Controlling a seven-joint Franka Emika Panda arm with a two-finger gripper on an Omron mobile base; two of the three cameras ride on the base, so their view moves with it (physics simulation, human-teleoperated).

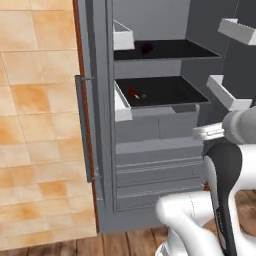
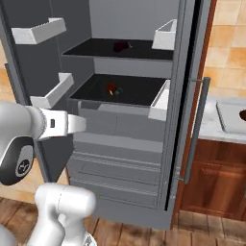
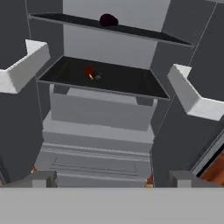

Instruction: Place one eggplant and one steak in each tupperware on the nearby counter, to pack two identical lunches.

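Inside the open fridge, a purple-black eggplant lies on the upper dark shelf. On the shelf below, a reddish-brown steak with an orange stub lies beside a smaller teal-grey eggplant. My gripper is open and empty, level with the drawers, well short of both shelves. At the right stands the marbled counter with a pale grey tupperware; something dark lies in it at the frame edge.
White door bins jut out on both sides of the fridge opening. The fridge door with its long grey handle stands between the shelves and the counter. Grey drawers sit below the lower shelf.
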